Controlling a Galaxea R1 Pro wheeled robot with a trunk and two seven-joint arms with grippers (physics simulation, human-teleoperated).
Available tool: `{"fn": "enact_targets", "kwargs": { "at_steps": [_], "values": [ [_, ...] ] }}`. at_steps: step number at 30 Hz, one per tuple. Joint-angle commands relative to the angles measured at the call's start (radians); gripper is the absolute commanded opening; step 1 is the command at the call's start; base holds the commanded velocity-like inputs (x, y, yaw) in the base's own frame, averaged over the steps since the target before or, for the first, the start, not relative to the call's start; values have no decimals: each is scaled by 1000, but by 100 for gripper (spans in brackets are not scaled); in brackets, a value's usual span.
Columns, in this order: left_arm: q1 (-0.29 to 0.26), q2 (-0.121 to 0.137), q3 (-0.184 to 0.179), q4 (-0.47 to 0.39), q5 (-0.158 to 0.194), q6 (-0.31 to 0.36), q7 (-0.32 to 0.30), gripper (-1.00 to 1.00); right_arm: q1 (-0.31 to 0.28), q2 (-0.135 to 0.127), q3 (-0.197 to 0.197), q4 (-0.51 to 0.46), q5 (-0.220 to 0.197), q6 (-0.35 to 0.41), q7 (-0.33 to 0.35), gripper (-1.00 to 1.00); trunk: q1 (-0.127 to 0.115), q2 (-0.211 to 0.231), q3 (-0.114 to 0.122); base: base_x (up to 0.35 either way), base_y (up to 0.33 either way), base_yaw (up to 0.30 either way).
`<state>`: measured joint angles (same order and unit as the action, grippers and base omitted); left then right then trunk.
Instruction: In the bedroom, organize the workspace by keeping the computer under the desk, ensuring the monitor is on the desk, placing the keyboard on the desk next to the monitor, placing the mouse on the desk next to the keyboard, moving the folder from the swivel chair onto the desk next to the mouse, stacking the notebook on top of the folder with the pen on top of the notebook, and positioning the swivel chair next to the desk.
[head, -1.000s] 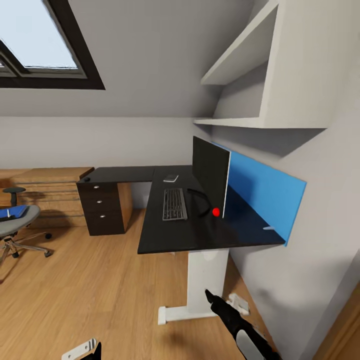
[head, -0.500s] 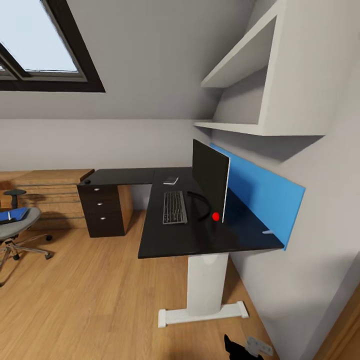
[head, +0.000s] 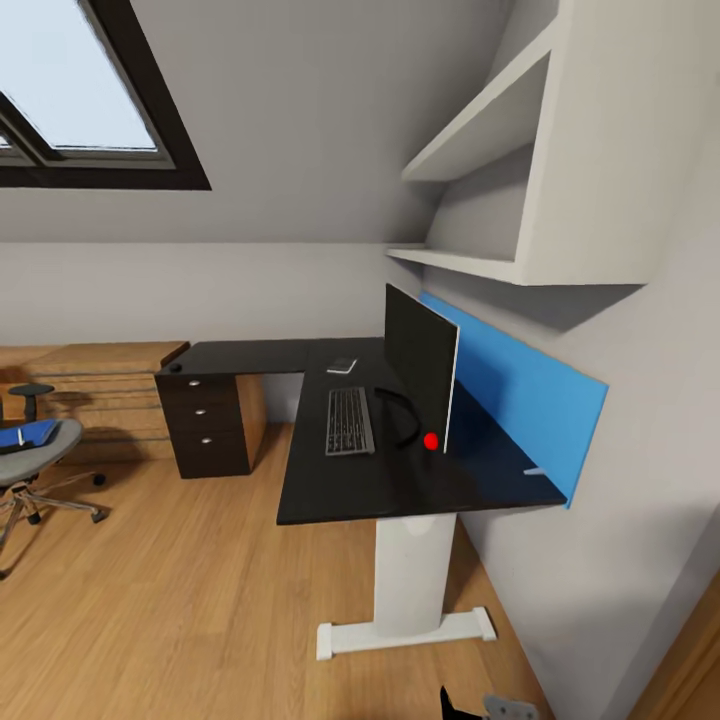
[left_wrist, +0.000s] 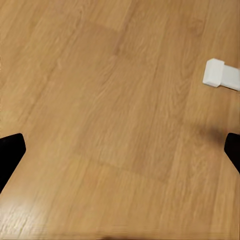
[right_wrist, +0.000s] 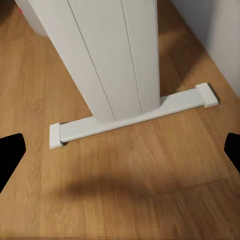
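Lowered the right arm since a second ago, leaving only its dark tip low in the head view. Held the left hand (left_wrist: 120, 155) and right hand (right_wrist: 120, 155) released, with fingertips wide apart, above the wood-plank floor (left_wrist: 100, 100). Pointed the right at the flat white leg (right_wrist: 115, 60). Found the thin black monitor (head: 420, 360) upright near the matte worktop's (head: 340, 480) back edge and the flat grey-keyed keyboard (head: 349, 421) just beside it. Left the blue folder (head: 25, 434) on the grey upholstered swivel chair (head: 35, 455), well apart from the worktop. Risked clipping the leg's foot bar if rolling closer with arms this low.

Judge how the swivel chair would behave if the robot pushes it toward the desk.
The swivel chair would probably roll easily on the smooth wood floor, and may turn rather than travel straight. The blue items lying on its seat could slide off.
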<state>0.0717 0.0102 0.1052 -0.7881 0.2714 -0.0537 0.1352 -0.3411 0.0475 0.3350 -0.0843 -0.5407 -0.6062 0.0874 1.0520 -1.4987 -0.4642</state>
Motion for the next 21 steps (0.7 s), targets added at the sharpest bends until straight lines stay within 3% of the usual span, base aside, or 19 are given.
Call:
{"fn": "enact_targets", "kwargs": {
  "at_steps": [1, 10, 12, 13, 21],
  "values": [
    [0, 1, -3, 1, 11, -2, 3, 100, -1, 3, 1, 4, -10, -4, 9, 100, -4, 7, 2, 0, 0, 0],
    [0, 1, -4, 47, 5, 3, 4, 100, -1, 13, 0, 8, -9, -11, 7, 100, -38, 70, 31, 0, 0, 0],
    [1, -1, -4, 76, -39, -4, 3, 100, -1, 22, 1, 13, -11, -9, 1, 100, -38, 70, 31, 0, 0, 111],
    [2, -1, -4, 80, -45, -5, 3, 100, -1, 24, 1, 13, -11, -9, -2, 100, -38, 70, 31, 0, 0, 241],
    [2, -6, -5, 99, -49, -6, -2, 100, -1, 27, 3, 14, -6, -10, -40, 100, -38, 70, 31, 13, 206, 105]
  ]
}}
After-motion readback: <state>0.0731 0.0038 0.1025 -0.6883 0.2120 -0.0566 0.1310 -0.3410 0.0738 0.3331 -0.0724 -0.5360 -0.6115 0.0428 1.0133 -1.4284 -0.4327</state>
